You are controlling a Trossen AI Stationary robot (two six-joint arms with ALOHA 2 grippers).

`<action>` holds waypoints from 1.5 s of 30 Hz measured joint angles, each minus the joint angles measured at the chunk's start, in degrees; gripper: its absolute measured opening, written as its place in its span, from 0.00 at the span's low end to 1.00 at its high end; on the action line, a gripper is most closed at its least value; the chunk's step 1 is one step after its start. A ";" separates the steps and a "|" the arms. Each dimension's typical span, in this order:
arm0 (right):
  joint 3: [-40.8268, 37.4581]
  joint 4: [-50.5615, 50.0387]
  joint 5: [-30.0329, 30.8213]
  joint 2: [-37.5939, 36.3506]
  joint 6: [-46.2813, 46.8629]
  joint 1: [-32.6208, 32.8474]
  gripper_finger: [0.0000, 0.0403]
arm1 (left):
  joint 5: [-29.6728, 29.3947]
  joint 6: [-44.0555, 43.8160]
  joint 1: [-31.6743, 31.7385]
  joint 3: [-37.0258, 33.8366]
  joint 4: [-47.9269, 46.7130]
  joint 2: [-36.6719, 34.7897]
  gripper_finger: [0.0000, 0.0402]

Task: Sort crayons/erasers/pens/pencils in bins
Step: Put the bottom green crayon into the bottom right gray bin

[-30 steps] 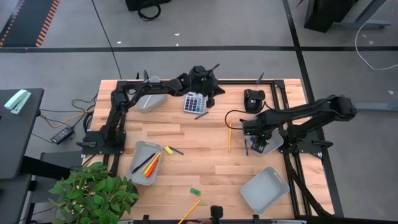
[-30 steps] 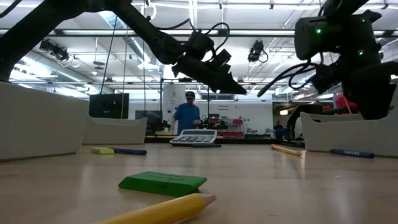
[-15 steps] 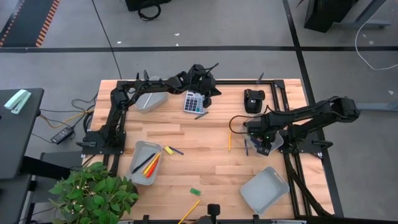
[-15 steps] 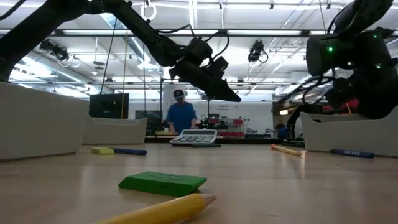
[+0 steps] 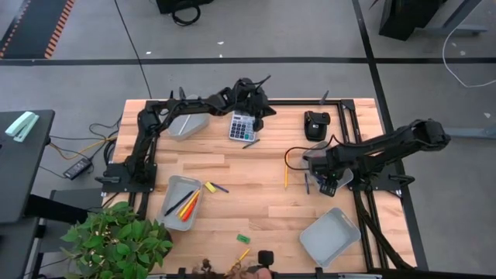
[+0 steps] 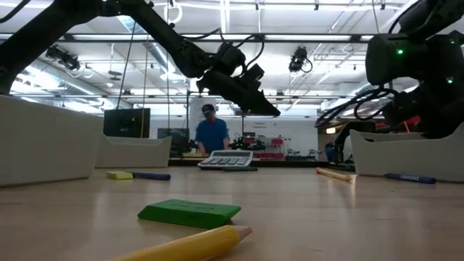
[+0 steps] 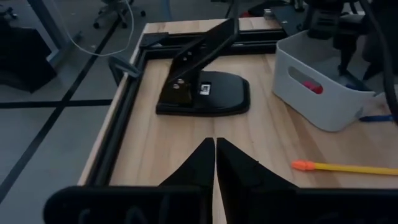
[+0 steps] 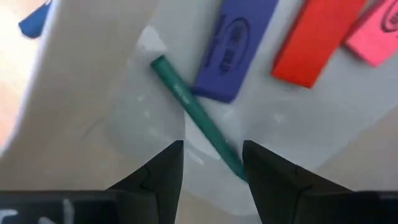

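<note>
the right tool (image 8: pixel 211 163) is seen hanging open and empty just above a bin (image 8: pixel 93 118) at the right edge of the surface (image 5: pixel 256 167); inside it lie a green stick (image 8: pixel 196 115), a blue eraser (image 8: pixel 236 53), a red eraser (image 8: pixel 314 40) and a pink eraser (image 8: pixel 379 37). a pick-up of the green stick from this bin appears to be the step in hand. the left tool (image 7: pixel 215 163) is held shut with nothing in it, above the calculator (image 5: pixel 241 126) at the far side. loose items remain: a pencil (image 5: pixel 285 174) and a pen (image 5: pixel 306 183) beside the right bin, and a green eraser (image 6: pixel 190 212) near the front. closing the right tool on the green stick is called for next
</note>
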 joint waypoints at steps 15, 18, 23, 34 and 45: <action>-1.01 2.65 4.33 -0.07 3.19 2.52 0.36 | 3.03 -3.25 1.56 0.00 0.53 0.00 0.06; -1.03 2.73 4.36 -0.07 3.15 2.51 0.27 | 3.14 -3.31 1.56 0.00 0.53 0.00 0.06; -1.06 2.84 4.04 -0.07 2.95 2.50 0.09 | 3.08 -4.56 1.60 0.00 0.56 0.00 0.04; 2.30 2.57 4.12 0.00 6.99 2.45 0.03 | 3.05 -9.28 1.60 0.00 1.48 0.00 0.07; 22.29 -20.52 4.31 -0.09 12.17 3.48 0.03 | 5.67 -12.21 0.84 0.02 0.33 -1.88 0.04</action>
